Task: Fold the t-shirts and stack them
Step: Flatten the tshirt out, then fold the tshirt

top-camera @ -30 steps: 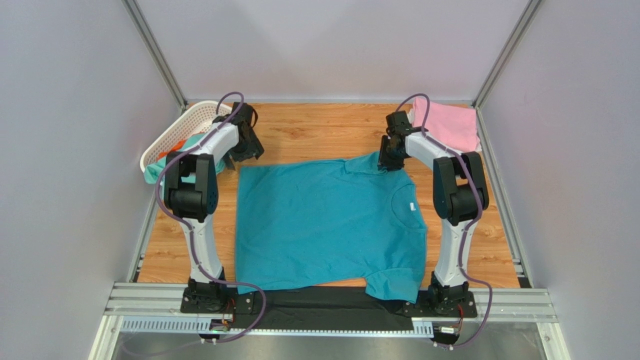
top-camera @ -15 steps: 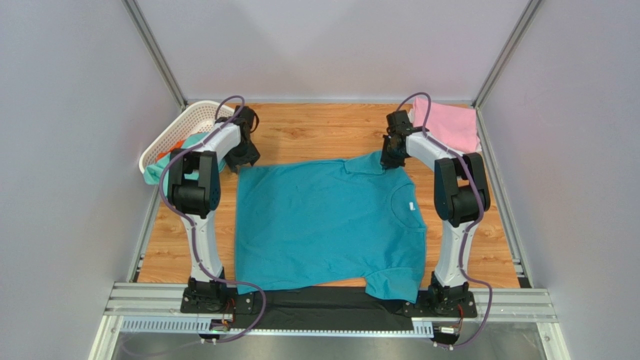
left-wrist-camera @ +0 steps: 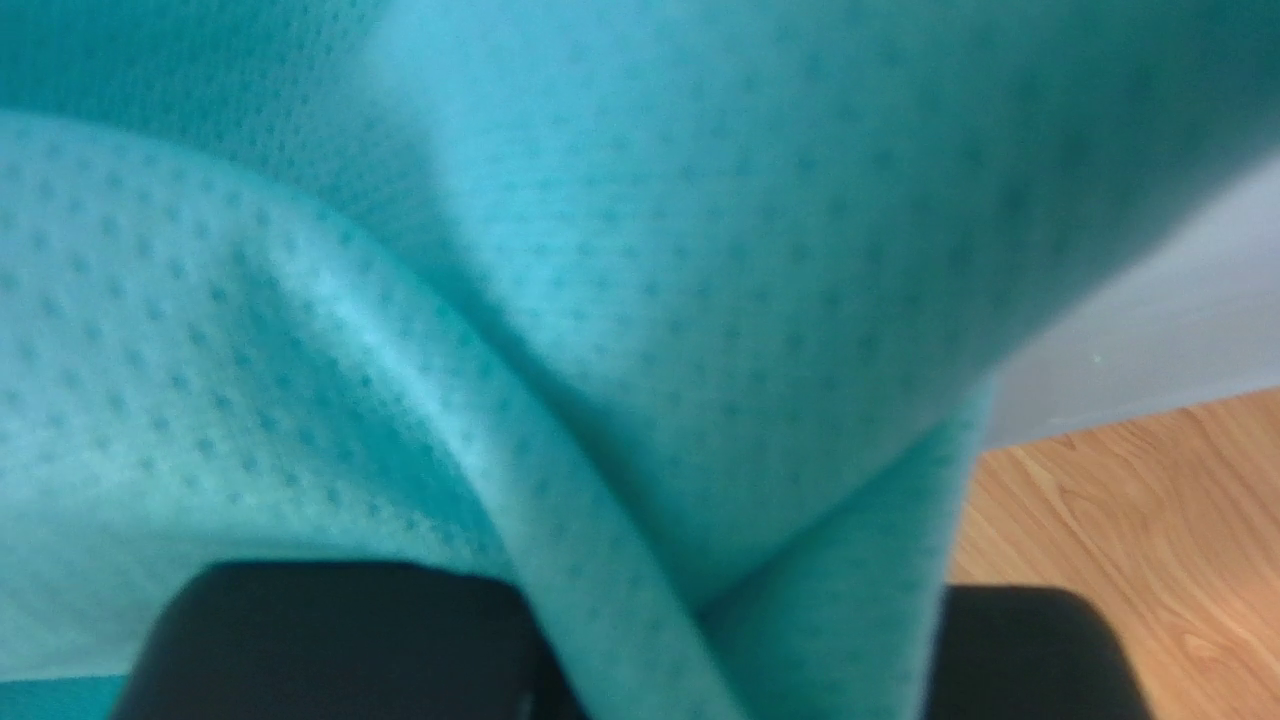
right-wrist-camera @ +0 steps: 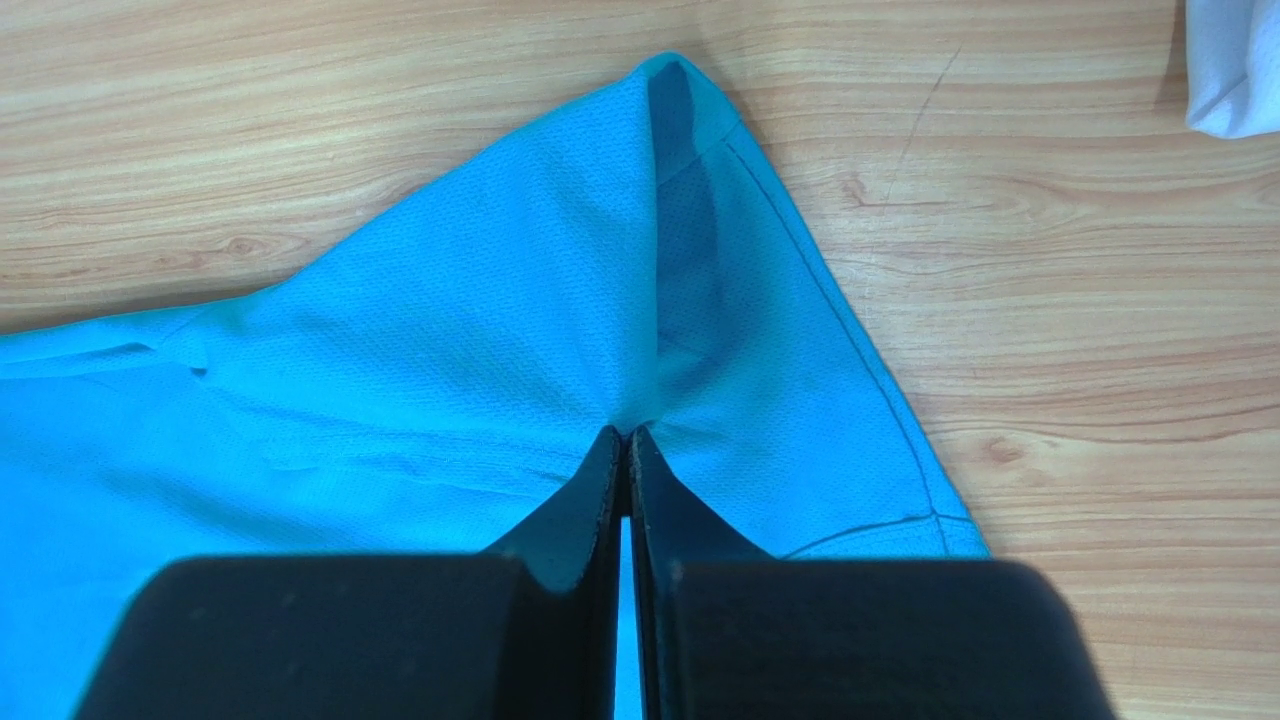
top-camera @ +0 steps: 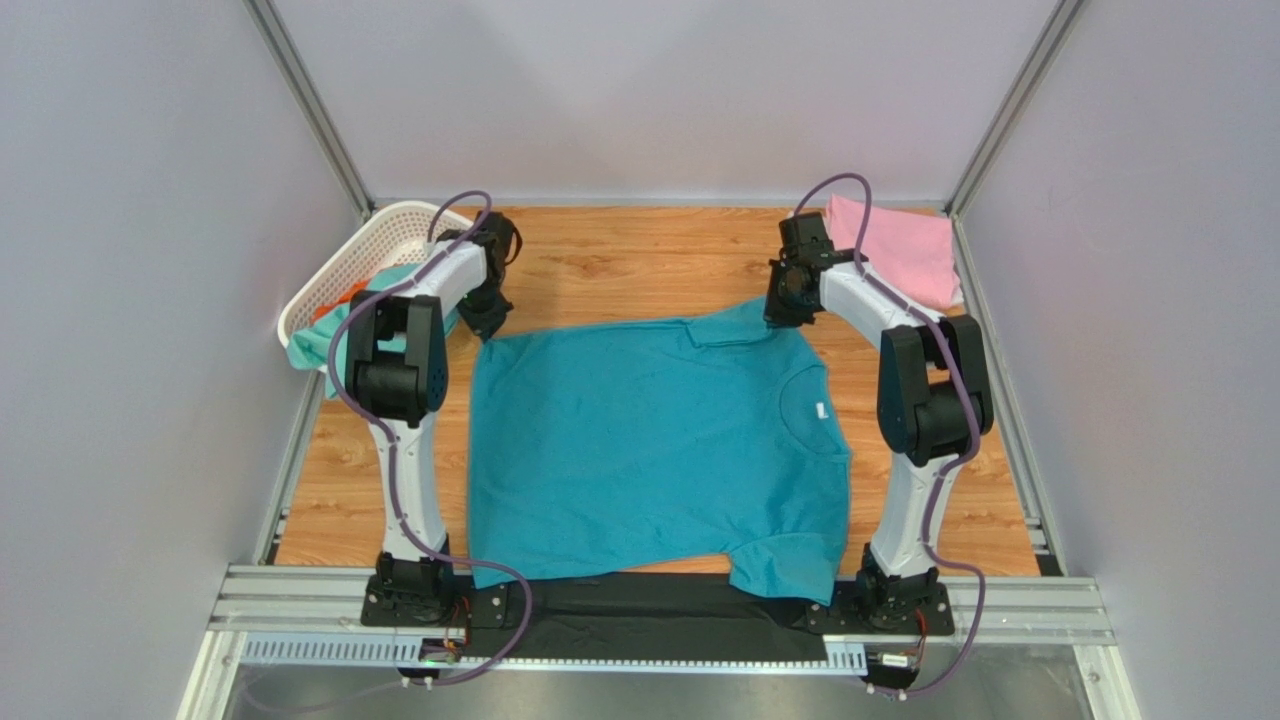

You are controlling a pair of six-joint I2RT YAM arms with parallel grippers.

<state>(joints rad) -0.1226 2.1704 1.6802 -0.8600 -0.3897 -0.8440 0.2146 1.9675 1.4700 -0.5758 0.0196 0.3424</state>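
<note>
A teal-blue t-shirt (top-camera: 654, 443) lies spread flat on the wooden table, its white neck label (top-camera: 822, 411) on the right. My left gripper (top-camera: 487, 318) is at the shirt's far left corner. In the left wrist view, bunched teal cloth (left-wrist-camera: 601, 300) fills the frame and runs down between the black finger blocks (left-wrist-camera: 331, 645), hiding the tips. My right gripper (top-camera: 781, 311) is shut on the far sleeve; its fingertips (right-wrist-camera: 625, 438) pinch a raised peak of teal fabric (right-wrist-camera: 496, 315). A pink t-shirt (top-camera: 905, 249) lies folded at the back right.
A white lattice basket (top-camera: 379, 240) stands at the back left corner, holding mint-green cloth (top-camera: 319, 342) and a bit of orange. A pale cloth corner (right-wrist-camera: 1235, 68) shows at the top right of the right wrist view. Grey walls close in on three sides.
Both grippers have closed on the teal shirt, the left on the far left corner, the right on the far sleeve. Both arms shifted slightly and the far edge is drawn up a little.
</note>
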